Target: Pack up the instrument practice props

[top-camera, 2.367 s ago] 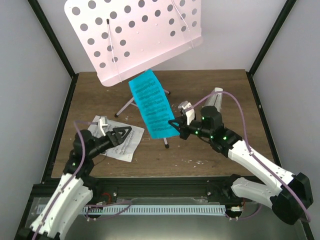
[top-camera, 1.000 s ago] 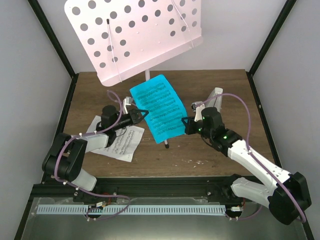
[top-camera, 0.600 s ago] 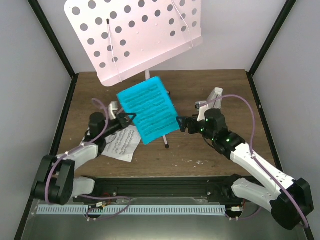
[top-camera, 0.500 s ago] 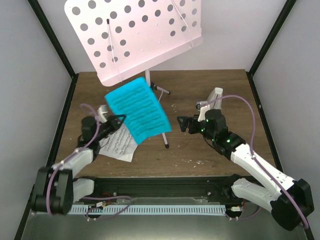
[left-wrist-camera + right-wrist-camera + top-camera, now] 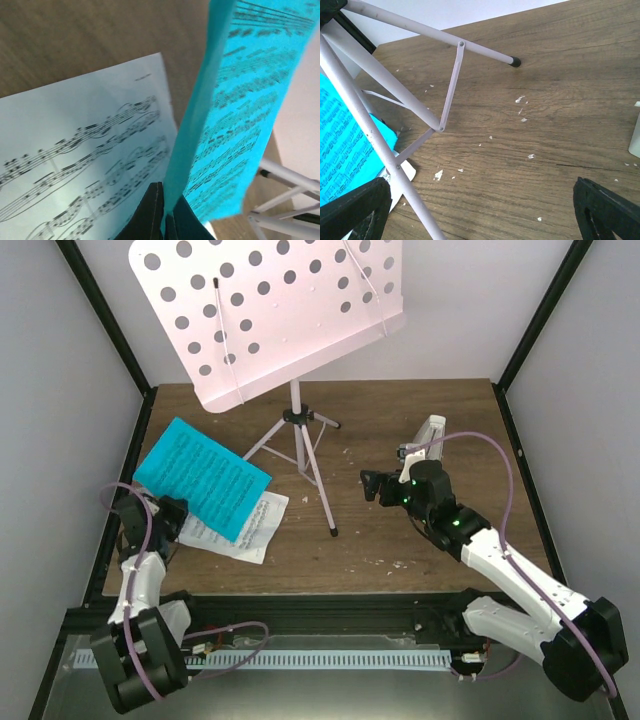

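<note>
Teal booklet (image 5: 200, 478) — left claw (image 5: 165, 201) pinching

A dark wooden table (image 5: 420, 405), dusted with white flecks (image 5: 385, 563), sits between pale grey walls (image 5: 50, 390); black posts (image 5: 104, 315) rise at 10 and 2 o'clock, a black rail (image 5: 320, 615) runs at 6 o'clock.

A teal paper booklet (image 5: 203, 478) is held at the left by the left gripper (image 5: 176, 512), over a white printed sheet (image 5: 248, 530).
</note>
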You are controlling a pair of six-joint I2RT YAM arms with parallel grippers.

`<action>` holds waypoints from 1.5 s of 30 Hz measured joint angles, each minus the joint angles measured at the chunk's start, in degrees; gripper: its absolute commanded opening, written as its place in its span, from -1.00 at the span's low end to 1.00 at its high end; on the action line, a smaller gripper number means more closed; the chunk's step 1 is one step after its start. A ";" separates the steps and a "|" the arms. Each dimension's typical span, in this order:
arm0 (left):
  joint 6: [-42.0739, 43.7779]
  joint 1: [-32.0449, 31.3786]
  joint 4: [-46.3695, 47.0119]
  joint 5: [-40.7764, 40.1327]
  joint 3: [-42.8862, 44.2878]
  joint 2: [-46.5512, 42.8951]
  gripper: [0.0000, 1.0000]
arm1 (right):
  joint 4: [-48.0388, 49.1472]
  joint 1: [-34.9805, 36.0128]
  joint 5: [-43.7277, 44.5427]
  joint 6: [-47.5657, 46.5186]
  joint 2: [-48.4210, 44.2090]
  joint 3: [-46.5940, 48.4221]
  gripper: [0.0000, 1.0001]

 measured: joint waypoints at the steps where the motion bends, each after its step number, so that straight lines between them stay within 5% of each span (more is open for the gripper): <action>1: 0.79 0.17 -1.68 -0.39 0.81 1.68 -1.00 | -0.04 0.00 0.15 0.17 0.00 0.00 1.00; 4: 2.40 0.42 -4.66 -1.31 2.58 5.35 -1.00 | -0.35 0.00 0.50 0.63 -0.02 0.00 1.00; 7: 3.82 0.63 -6.56 -2.29 3.80 7.93 -0.69 | -0.35 0.00 0.26 0.55 -0.61 -0.02 1.00; 13: 5.84 0.87 -9.38 -4.63 4.26 7.63 0.95 | 1.49 0.00 -1.38 -0.02 -6.95 -1.38 1.00; 27: 16.00 0.15 -16.96 -7.32 18.78 -1.84 0.95 | 4.20 0.00 0.07 0.83 -10.12 -2.54 1.00; 36: 14.73 -32.17 -6.56 -0.74 17.07 4.02 0.70 | 4.44 0.00 3.34 5.29 -9.49 -5.66 1.00; 45: 6.51 -49.33 12.92 -1.05 15.02 16.17 0.68 | 3.43 0.00 7.06 5.92 -15.19 -5.81 1.00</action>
